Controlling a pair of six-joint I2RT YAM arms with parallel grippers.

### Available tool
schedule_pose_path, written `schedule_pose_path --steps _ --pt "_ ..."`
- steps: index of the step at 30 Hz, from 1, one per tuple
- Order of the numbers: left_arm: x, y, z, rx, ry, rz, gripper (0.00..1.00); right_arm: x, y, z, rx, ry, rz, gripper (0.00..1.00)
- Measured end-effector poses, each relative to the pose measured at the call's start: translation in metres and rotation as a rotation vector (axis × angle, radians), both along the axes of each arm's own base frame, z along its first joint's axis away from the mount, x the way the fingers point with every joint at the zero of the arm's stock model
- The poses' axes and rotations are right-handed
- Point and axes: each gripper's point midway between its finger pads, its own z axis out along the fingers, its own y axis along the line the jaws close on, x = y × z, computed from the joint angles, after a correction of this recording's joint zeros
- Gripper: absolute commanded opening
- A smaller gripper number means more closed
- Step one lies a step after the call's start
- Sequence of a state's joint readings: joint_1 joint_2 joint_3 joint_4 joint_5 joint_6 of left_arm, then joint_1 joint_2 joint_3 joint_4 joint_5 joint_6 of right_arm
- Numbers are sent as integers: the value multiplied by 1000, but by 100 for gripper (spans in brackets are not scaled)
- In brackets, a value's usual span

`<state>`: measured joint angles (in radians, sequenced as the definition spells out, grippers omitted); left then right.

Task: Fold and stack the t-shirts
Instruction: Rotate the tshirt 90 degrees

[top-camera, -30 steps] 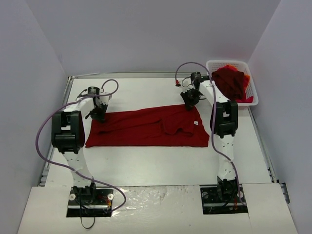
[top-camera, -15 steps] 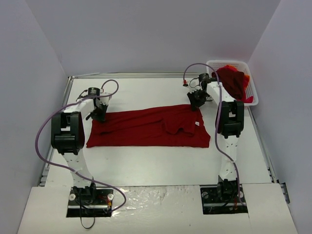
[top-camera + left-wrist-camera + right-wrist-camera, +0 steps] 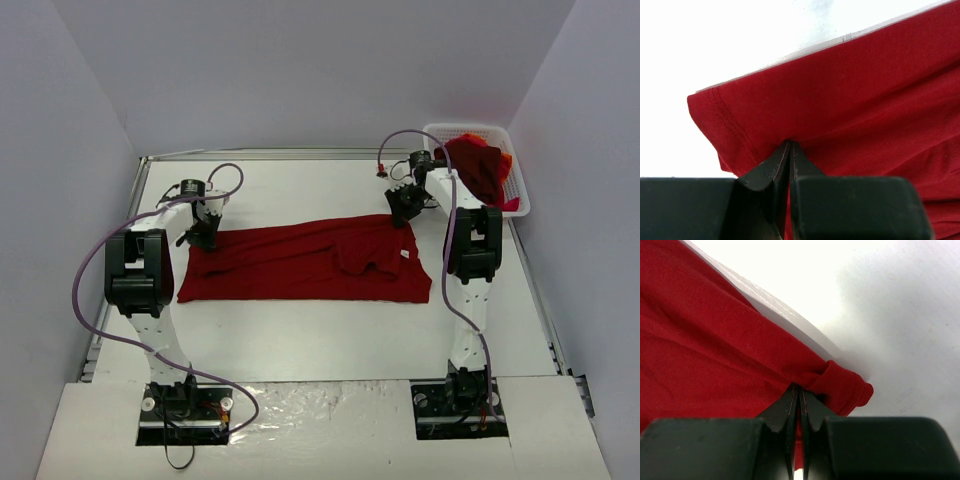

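Note:
A dark red t-shirt (image 3: 300, 262) lies stretched across the middle of the white table, folded lengthwise, with a sleeve lump and a white tag near its right end. My left gripper (image 3: 205, 232) is shut on the shirt's far left corner (image 3: 760, 125). My right gripper (image 3: 403, 212) is shut on the shirt's far right corner, where the cloth bunches into a roll (image 3: 840, 385). More red t-shirts (image 3: 478, 168) are piled in the basket at the back right.
The white mesh basket (image 3: 514, 165) stands at the table's back right corner, just beside the right arm. The table's raised metal edge (image 3: 140, 180) runs along the left and back. Bare white table lies in front of the shirt.
The right gripper moved right and very slightly to the front with the shirt's corner, pulling the cloth wider and flatter. The left gripper stayed put on its corner. Little changed in the last half second.

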<state>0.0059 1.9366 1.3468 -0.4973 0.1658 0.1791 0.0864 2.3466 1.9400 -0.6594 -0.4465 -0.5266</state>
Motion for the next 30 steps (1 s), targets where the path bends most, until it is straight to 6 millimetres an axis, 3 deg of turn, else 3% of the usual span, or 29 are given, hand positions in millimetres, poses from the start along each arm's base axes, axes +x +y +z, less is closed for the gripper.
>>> schedule_pose_path --steps 6,10,14,16,19,25,30 --pt "-3 2 9 15 24 -16 2 -3 11 19 -1 -17 24 4" --pt "12 -1 31 34 -26 -40 2 -4 30 67 9 -111 62 4" --pt "23 -7 52 48 -82 -71 2 -17 49 124 29 -221 106 2" --pt "23 -10 55 53 -86 -88 2 -28 52 137 35 -243 117 0" --pt "20 -11 53 60 -80 -107 2 -46 46 130 27 -209 114 0" --pt "6 -7 35 85 -22 -136 2 -99 30 65 -16 4 108 0" --pt "4 -5 22 94 13 -153 2 -118 23 48 -38 66 104 0"
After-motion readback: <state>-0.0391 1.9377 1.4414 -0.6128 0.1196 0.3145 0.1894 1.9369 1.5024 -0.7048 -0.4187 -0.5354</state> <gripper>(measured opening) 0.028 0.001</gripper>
